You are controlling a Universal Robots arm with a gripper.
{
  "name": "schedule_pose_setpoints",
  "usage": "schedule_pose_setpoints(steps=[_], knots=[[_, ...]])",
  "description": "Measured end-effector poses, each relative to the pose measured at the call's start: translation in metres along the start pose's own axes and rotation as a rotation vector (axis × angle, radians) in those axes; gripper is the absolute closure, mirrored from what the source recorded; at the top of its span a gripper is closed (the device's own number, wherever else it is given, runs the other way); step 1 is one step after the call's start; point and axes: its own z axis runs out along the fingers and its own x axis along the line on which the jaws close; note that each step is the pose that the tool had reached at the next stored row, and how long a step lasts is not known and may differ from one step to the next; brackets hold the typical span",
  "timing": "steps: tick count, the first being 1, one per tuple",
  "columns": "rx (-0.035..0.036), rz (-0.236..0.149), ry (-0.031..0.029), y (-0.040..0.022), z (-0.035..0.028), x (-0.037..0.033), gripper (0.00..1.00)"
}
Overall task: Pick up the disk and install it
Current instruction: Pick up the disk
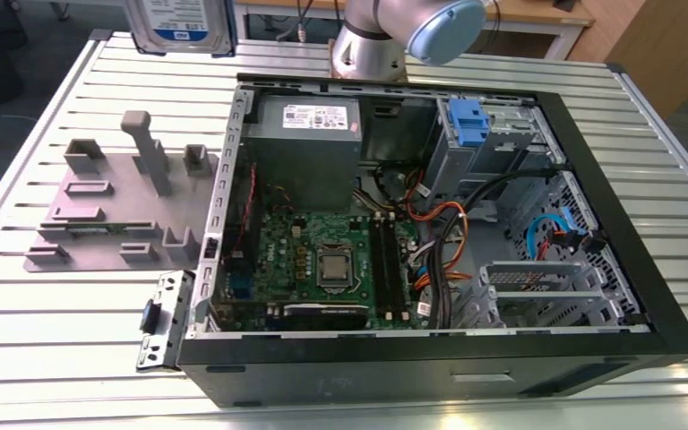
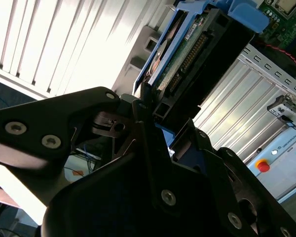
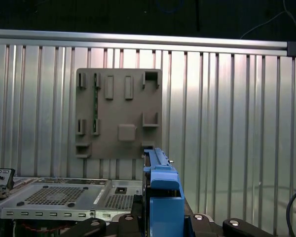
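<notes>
Clamping the disk [image 2: 185, 52] by its blue frame, the gripper [image 2: 160, 118] holds it above the slatted table [image 1: 57, 340].

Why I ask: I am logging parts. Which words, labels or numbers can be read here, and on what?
Nothing is clear enough to quote.
Label on the disk, exterior view: white and blue, print too blurred.
White sticker on the power supply, exterior view: too small.
Lettering on the grey panel by the red button, second wrist view: too small.
</notes>
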Motion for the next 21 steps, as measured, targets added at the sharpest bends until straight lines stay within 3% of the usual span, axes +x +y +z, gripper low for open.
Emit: schedule_pose_setpoints(steps=[21], knots=[[0.0,0.0,0.0,-0.0119,0.0,0.0002,0.64]])
